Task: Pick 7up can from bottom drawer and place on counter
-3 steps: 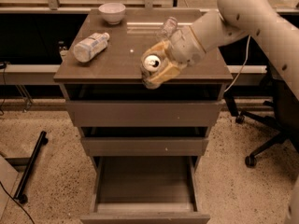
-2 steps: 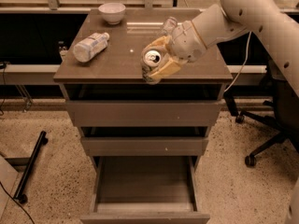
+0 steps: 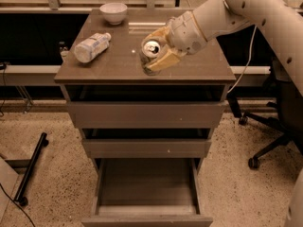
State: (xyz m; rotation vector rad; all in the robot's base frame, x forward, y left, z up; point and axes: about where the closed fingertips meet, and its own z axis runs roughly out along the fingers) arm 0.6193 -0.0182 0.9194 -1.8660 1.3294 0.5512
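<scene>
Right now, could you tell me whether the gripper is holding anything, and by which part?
The gripper holds the 7up can by its sides, a finger on each flank, top up, above the front part of the counter.

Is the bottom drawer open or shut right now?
Open: the bottom drawer is pulled out, its bare floor showing. The gripper holds the 7up can up at the counter.

- We see the pincer above the front part of the table, its fingers clamped around the upright 7up can.
- A plastic bottle lies at the can's 9 o'clock, and a white bowl sits at 11 o'clock.
- The bottom drawer stands pulled open at 6 o'clock.
</scene>
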